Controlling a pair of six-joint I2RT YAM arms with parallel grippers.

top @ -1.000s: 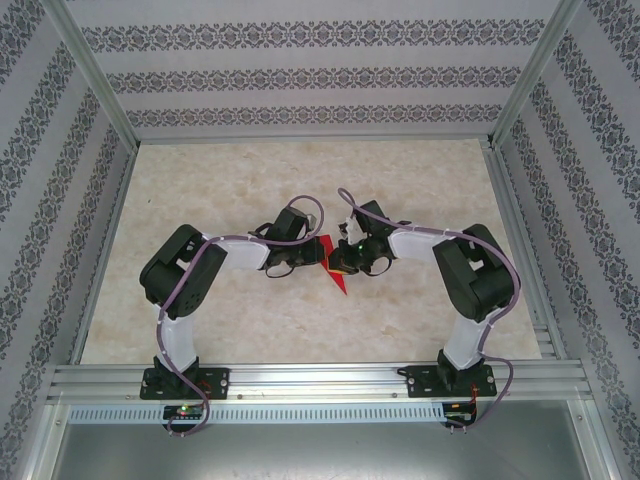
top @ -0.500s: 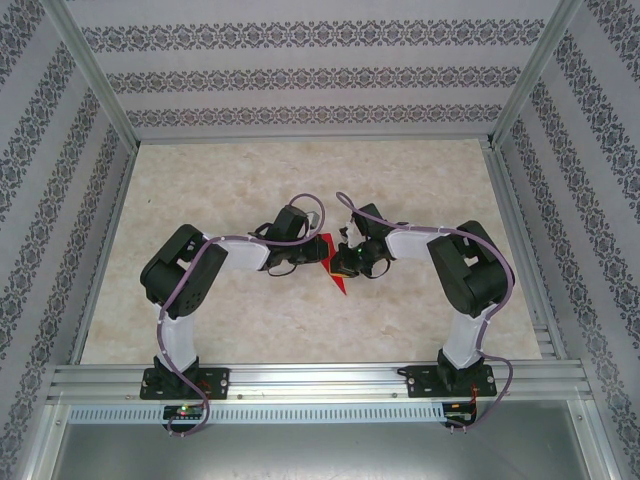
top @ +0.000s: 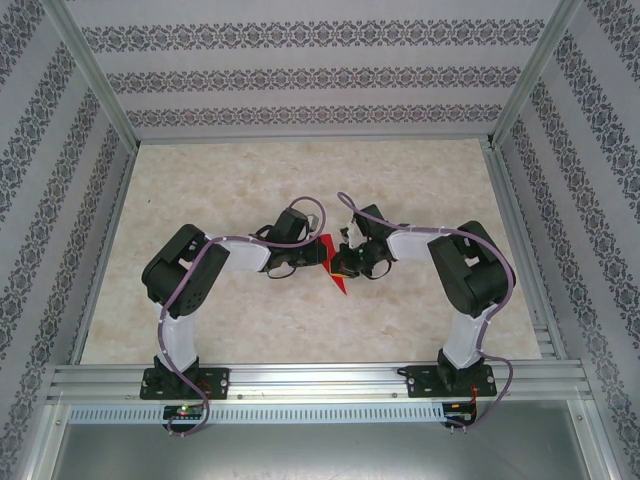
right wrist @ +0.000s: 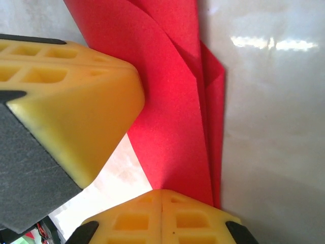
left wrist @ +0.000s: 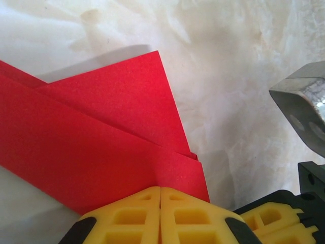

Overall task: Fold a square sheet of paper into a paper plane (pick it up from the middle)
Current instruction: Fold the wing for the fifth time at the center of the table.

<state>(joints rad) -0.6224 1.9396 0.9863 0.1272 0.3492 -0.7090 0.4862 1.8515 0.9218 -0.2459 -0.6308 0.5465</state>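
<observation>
Red paper (left wrist: 101, 137) under closed left end effector (left wrist: 160, 190) and closed right end effector (right wrist: 161, 193)

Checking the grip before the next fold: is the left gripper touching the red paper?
Touching. The left wrist view shows the left gripper with its jaws shut, resting on top of the red paper.

You have a cream, marble-patterned tabletop (top: 200, 190) bordered by aluminium rails (top: 320, 378) at its near edge and sides. Near its middle is the folded red paper (top: 338, 280), layered into overlapping flaps with a point toward the near edge. You cannot tell whether it rests flat on the surface.
</observation>
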